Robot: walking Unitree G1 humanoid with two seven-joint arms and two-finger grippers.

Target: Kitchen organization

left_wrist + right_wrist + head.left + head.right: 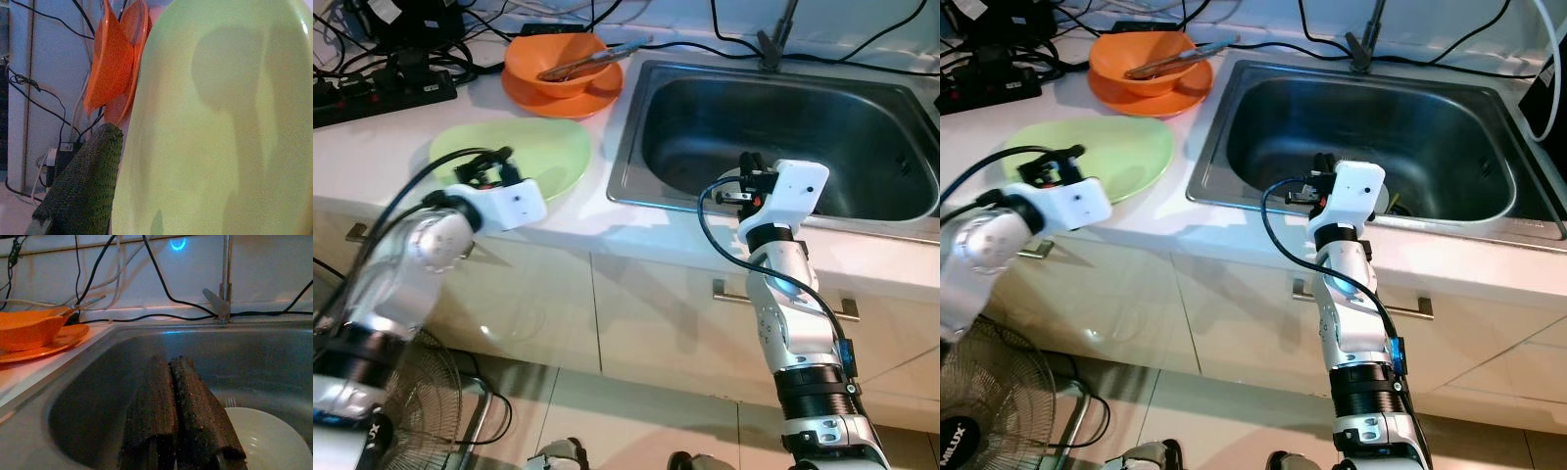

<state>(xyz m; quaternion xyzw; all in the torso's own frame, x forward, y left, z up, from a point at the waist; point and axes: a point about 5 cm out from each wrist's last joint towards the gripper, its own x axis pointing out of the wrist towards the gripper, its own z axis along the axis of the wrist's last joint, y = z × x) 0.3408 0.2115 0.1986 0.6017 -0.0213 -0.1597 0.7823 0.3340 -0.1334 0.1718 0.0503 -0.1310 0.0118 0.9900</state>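
**Gripper positions at the sink and green plate**

Right gripper (178, 382): jaws together, gripping nothing. It is held over the near rim of the steel sink (862, 93), pointing into the basin. A white plate (266, 440) lies on the basin floor, beyond and below the fingertips, apart from them.

Left gripper (494, 162): jaw state cannot be told. One textured black finger (85, 186) lies along the outer edge of the green plate (543, 152); the plate's inner face lies just beside it. The green plate is tilted and raised off the white bench (372, 147), left of the sink.

Behind the green plate, an orange bowl (563, 59) sits on an orange plate (597, 98), with metal tongs (597, 57) lying across the bowl. Black cables (382, 83) lie along the back of the bench.
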